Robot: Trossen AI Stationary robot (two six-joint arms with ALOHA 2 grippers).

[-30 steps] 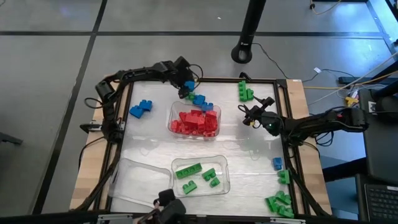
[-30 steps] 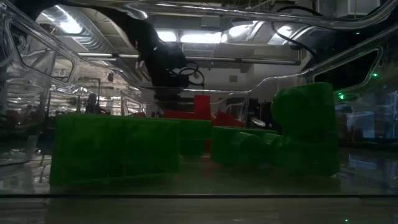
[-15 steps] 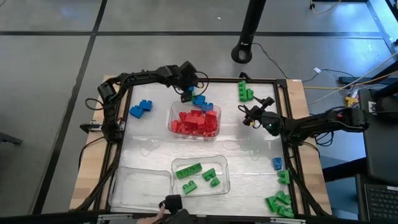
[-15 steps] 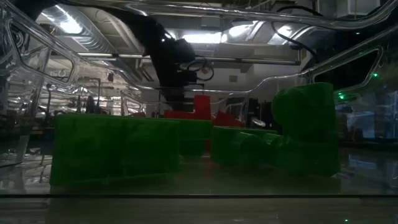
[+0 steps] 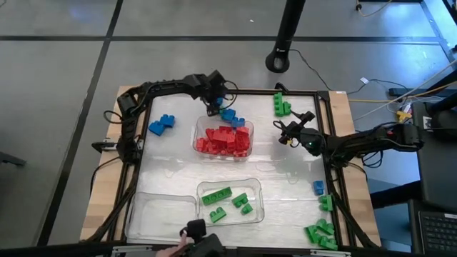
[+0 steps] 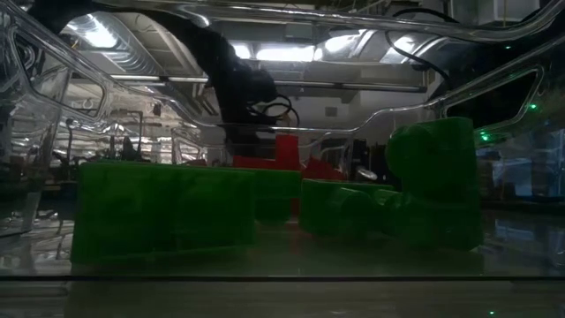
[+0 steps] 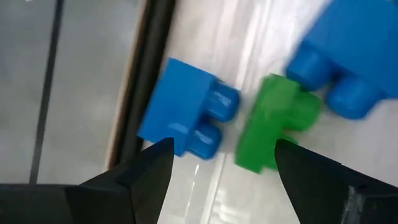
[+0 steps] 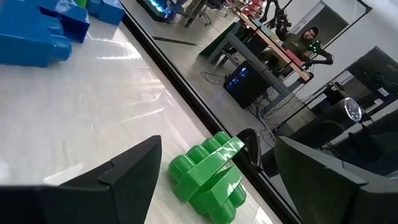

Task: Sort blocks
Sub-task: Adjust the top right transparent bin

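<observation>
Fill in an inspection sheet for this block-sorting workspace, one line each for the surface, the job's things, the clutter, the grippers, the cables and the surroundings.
Surface: pale table inside a dark frame.
Job's things: red blocks fill one clear tray; green blocks lie in a second tray; a third tray holds no blocks. Loose blue blocks, more blue by the red tray, loose green blocks at the far edge and mixed blocks in the near right corner.
Clutter: nothing seen.
Grippers: left gripper open over blue and green blocks at the far edge; right gripper open, near the green blocks.
Cables: cords trail on the floor beyond the table.
Surroundings: grey floor, a dark stand base.
</observation>
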